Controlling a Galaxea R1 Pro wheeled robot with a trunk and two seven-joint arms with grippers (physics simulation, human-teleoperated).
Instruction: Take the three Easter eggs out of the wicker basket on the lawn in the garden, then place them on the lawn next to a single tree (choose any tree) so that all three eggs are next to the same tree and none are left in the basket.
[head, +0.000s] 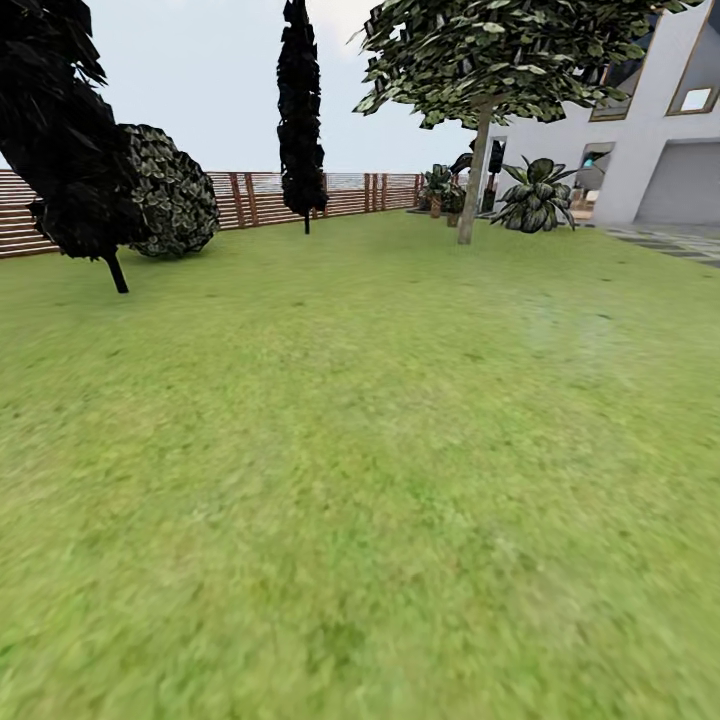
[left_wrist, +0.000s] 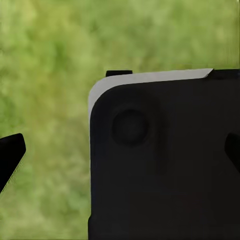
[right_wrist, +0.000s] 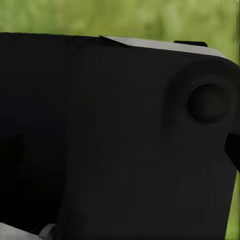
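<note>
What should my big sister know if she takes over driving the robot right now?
Left gripper: dark fingers spread apart, nothing between them; a black robot panel sits behind. Right gripper: one finger at the picture's edge, state unclear.
Head view: open lawn, fence at the back, the tree with a bare trunk far ahead right, dark columnar trees left of it.
Eggs and basket are not in these pictures, so progress can't be judged. Find the basket first.
</note>
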